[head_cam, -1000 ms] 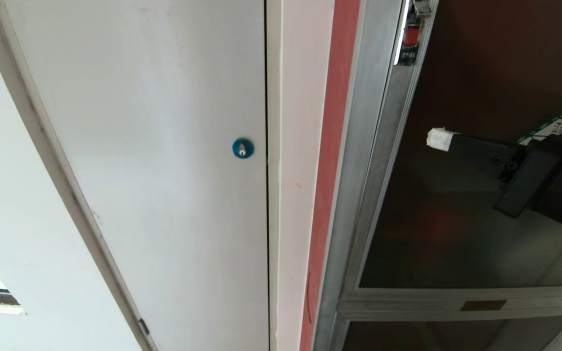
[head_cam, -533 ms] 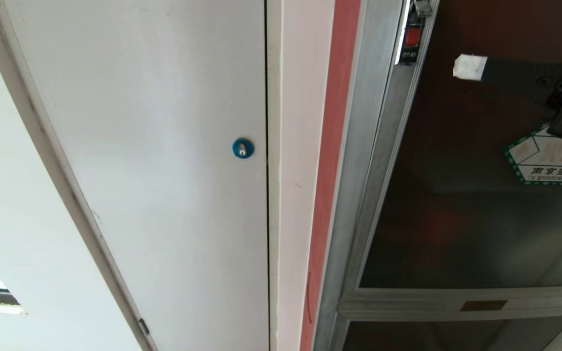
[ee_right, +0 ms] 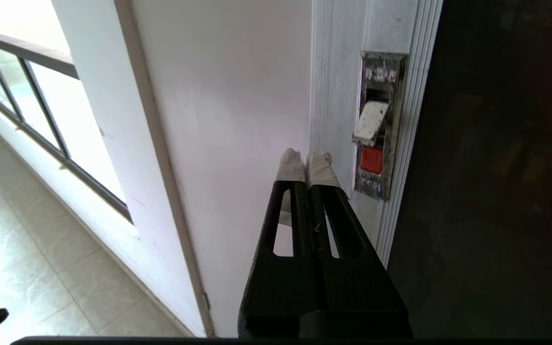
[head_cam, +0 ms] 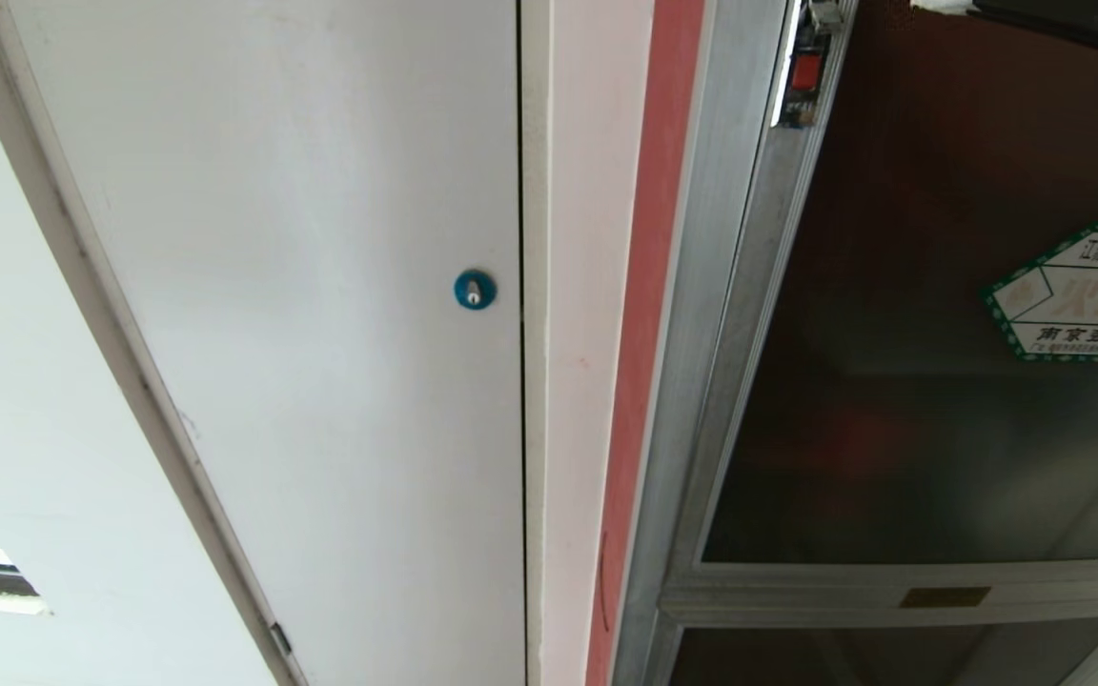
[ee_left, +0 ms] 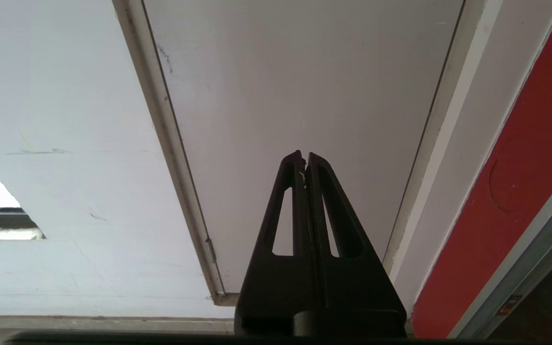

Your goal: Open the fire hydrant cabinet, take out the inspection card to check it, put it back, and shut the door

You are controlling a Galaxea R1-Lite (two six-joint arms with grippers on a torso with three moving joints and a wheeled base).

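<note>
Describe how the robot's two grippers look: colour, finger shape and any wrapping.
Both are matte black, with two long tapering fingers, each pierced by an elongated slot. The left gripper has bare black tips. The right gripper has whitish tape wrapped round both fingertips. No cables or markings show.

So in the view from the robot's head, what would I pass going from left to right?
White wall → white panel door → blue round lock → pale frame strip → red strip → aluminium frame → latch with red button → dark glass door → green-bordered sticker.
</note>
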